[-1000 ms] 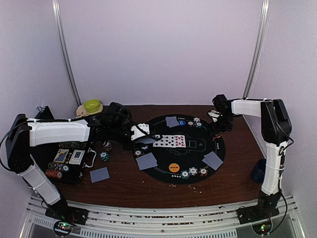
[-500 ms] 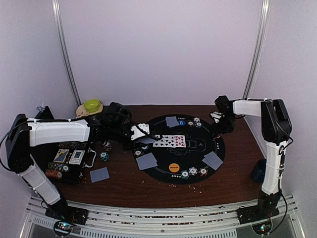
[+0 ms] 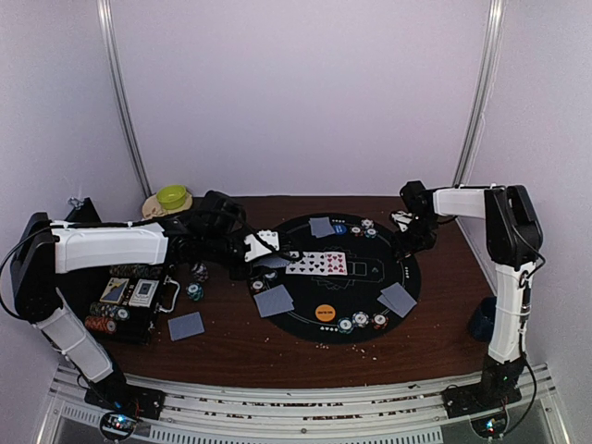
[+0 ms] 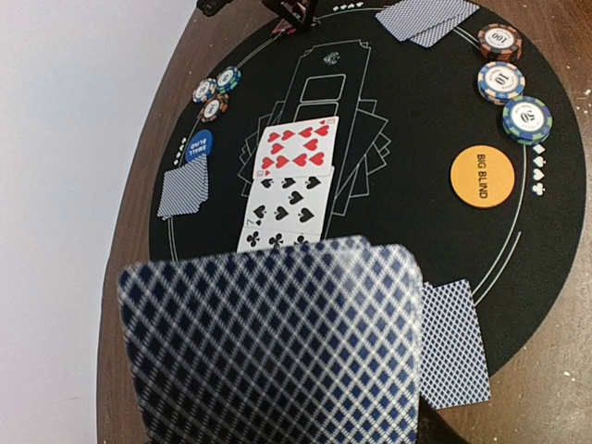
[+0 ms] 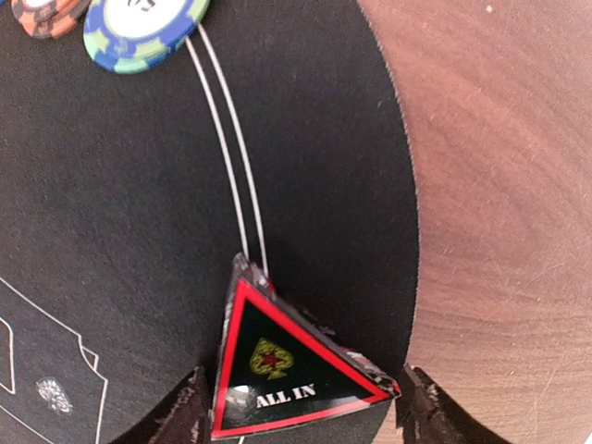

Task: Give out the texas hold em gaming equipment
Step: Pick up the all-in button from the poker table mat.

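Left fingers point(image 3: 262, 244): gripping blue-backed playing card point(image 4: 277, 351)
Right fingers point(image 5: 185, 418): open astride black triangular marker point(image 5: 277, 370)
Progress: mostly dealt; held card pending

The mat point(image 3: 370, 270) lies right of the middle of the table point(image 3: 277, 356), and the case point(image 3: 129, 301) lies at the left. In the middle of the mat is a row of face-up cards point(image 3: 316, 264). On its near side lies the big blind disc point(image 3: 325, 313), with chips point(image 3: 362, 320) to its right. The left gripper point(image 3: 262, 245) holds a deck point(image 4: 277, 351) over the mat's left edge.

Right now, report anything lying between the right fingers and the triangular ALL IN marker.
Nothing visible does. The marker lies on the black mat directly between the right fingers, with nothing else in the gap.
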### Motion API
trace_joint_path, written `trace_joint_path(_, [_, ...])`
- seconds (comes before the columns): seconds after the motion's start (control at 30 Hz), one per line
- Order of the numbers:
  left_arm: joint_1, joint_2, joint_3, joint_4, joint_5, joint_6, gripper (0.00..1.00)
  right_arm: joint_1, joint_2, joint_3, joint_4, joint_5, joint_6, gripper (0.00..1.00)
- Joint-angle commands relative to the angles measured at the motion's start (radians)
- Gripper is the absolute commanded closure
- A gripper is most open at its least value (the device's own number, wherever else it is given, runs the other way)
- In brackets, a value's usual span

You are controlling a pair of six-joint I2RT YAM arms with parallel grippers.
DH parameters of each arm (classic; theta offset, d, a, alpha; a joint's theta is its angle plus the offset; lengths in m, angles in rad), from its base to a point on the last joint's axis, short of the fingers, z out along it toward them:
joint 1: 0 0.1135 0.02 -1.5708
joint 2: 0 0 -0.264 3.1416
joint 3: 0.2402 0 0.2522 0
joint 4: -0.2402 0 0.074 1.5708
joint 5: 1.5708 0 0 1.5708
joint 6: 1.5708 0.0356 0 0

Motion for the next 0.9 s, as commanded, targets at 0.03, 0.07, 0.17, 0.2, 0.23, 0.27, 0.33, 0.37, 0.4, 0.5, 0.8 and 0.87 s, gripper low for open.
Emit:
trace_joint_path(0.03, [0.000, 0.000, 0.004, 0.042, 0.007, -0.006, 0.45, -0.004, 0.020, -0.004, -0.016, -0.003, 0.010, 0.38])
trace_joint_path(0.07, [0.000, -0.001, 0.005, 0.042, 0.007, -0.005, 0.45, -0.004, 0.020, -0.003, -0.017, -0.004, 0.010, 0.41])
trace_joint_path(0.17, [0.000, 0.000, 0.006, 0.042, 0.007, -0.007, 0.45, -0.003, 0.018, 0.002, -0.024, 0.002, 0.006, 0.50])
trace_joint_path(0.2, [0.000, 0.000, 0.006, 0.043, 0.006, -0.006, 0.45, -0.003, 0.016, 0.003, -0.026, 0.007, 0.006, 0.51])
trace_joint_path(0.23, [0.000, 0.000, 0.006, 0.042, 0.006, -0.007, 0.45, -0.003, 0.014, 0.004, -0.025, 0.014, 0.003, 0.51])
trace_joint_path(0.27, [0.001, 0.000, 0.006, 0.043, 0.006, -0.006, 0.45, -0.003, 0.010, 0.004, -0.025, 0.021, 0.002, 0.51])
trace_joint_path(0.33, [0.000, -0.001, 0.006, 0.042, 0.006, -0.007, 0.45, -0.003, 0.006, 0.004, -0.025, 0.030, 0.000, 0.51])
trace_joint_path(0.37, [0.000, 0.000, 0.006, 0.043, 0.007, -0.007, 0.45, -0.002, 0.005, 0.004, -0.026, 0.035, -0.001, 0.52])
trace_joint_path(0.4, [0.000, 0.000, 0.006, 0.043, 0.007, -0.007, 0.45, -0.001, 0.004, 0.006, -0.027, 0.038, -0.003, 0.52])
trace_joint_path(0.5, [0.000, 0.000, 0.006, 0.041, 0.006, -0.007, 0.45, 0.007, -0.003, 0.019, -0.035, 0.043, -0.019, 0.53])
trace_joint_path(0.8, [0.000, 0.000, 0.008, 0.041, 0.010, -0.009, 0.45, 0.094, -0.025, 0.107, -0.070, 0.015, -0.075, 0.54])
trace_joint_path(0.87, [0.001, 0.000, 0.007, 0.041, 0.012, -0.008, 0.45, 0.115, -0.006, 0.153, -0.084, 0.025, -0.083, 0.54])
